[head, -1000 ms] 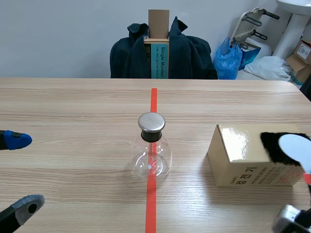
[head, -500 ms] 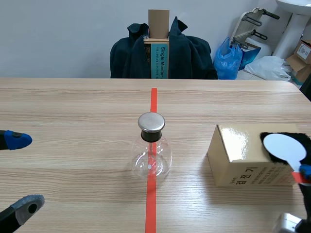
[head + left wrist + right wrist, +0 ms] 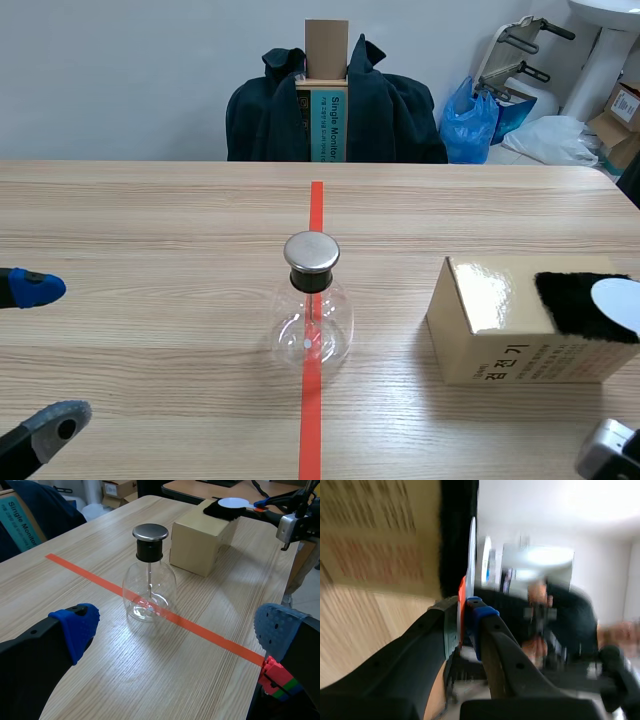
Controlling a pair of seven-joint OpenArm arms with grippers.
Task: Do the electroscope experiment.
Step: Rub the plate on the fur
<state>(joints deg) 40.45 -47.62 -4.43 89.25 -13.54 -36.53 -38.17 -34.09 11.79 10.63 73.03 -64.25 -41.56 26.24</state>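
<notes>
The electroscope (image 3: 312, 318), a clear glass flask with a metal cap, stands on the red tape line at mid-table. To its right, a tan box (image 3: 495, 325) carries a black fur cloth (image 3: 568, 300). A white disc paddle (image 3: 620, 305) lies flat on the fur at the scene's right edge. In the right wrist view my right gripper (image 3: 464, 616) is shut on the paddle's red handle, with the disc (image 3: 471, 550) seen edge-on against the fur (image 3: 457, 525). My left gripper (image 3: 45, 355) stands open at the near left, well short of the flask (image 3: 149, 587).
A chair draped with a dark jacket (image 3: 335, 105) stands behind the table's far edge. Bags and boxes (image 3: 500, 110) lie on the floor at the back right. A small block of coloured bricks (image 3: 276, 678) shows beside my left gripper's near finger.
The white disc slid left across the fur, then back right toward the picture's edge. The left arm and the flask have not moved.
</notes>
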